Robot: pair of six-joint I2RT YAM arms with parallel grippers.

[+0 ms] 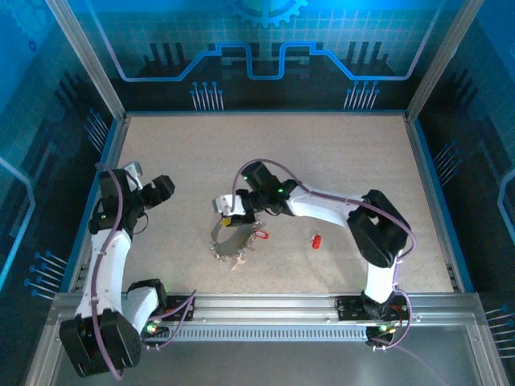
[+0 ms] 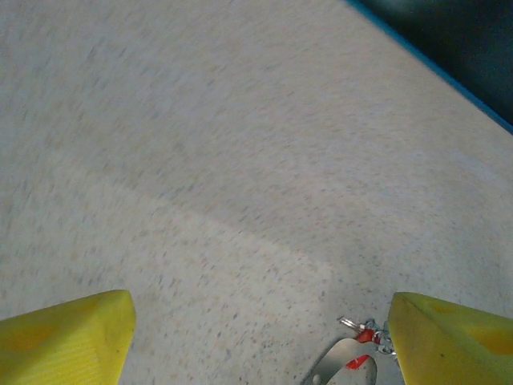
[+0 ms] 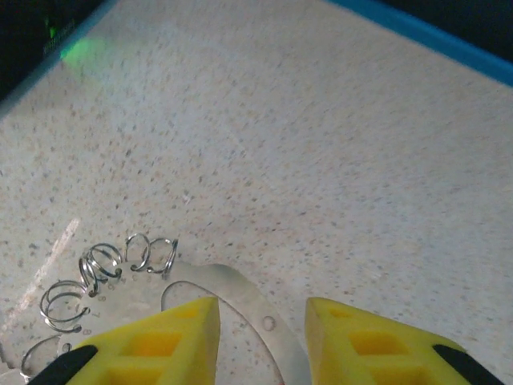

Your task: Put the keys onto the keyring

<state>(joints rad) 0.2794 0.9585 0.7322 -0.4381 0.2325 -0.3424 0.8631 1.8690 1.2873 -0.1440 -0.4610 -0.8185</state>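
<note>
Left claw (image 2: 261,337) wide open, empty, above table (image 2: 200,160); right claw (image 3: 263,325) slightly open over keyring (image 3: 234,281); blue edge (image 3: 417,32) well apart

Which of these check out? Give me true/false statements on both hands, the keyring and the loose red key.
1. The left hand is open with nothing between its fingers. True.
2. A single red key lies on the table, on the right arm's side of the keyring. True.
3. The right hand sits far from the keyring. False: it is right over the keyring, whose band runs under the gap between its fingers.
4. That red key is already threaded on the keyring. False: it lies apart from it, on bare table.
</note>
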